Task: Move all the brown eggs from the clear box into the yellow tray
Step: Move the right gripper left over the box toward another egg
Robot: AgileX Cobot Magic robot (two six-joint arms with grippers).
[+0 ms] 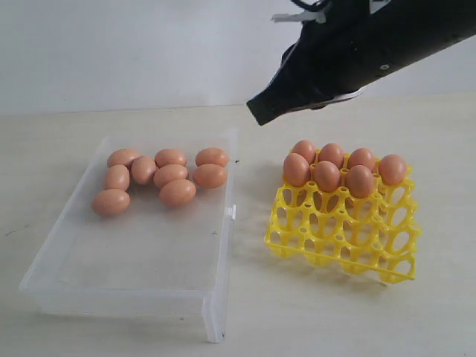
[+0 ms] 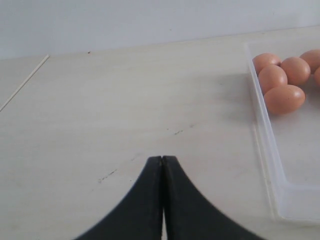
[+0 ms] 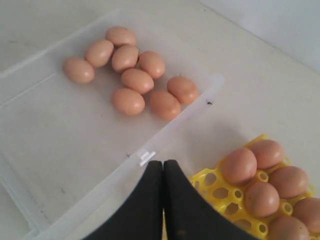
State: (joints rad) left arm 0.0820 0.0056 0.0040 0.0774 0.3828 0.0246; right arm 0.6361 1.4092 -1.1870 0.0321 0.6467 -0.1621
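7 brown eggs (image 1: 326, 176) sit in yellow tray (image 1: 332, 256); 9 remain in clear box (image 1: 134, 256). Left fingers (image 2: 142, 200) and right fingers (image 3: 145, 205) are pressed together, holding nothing.

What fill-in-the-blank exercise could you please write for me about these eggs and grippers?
1. The clear box holds ___ brown eggs.
2. The yellow tray carries ___ eggs.
3. The left gripper and the right gripper both have their jaws ___, holding nothing.

Missing words: nine; seven; shut.
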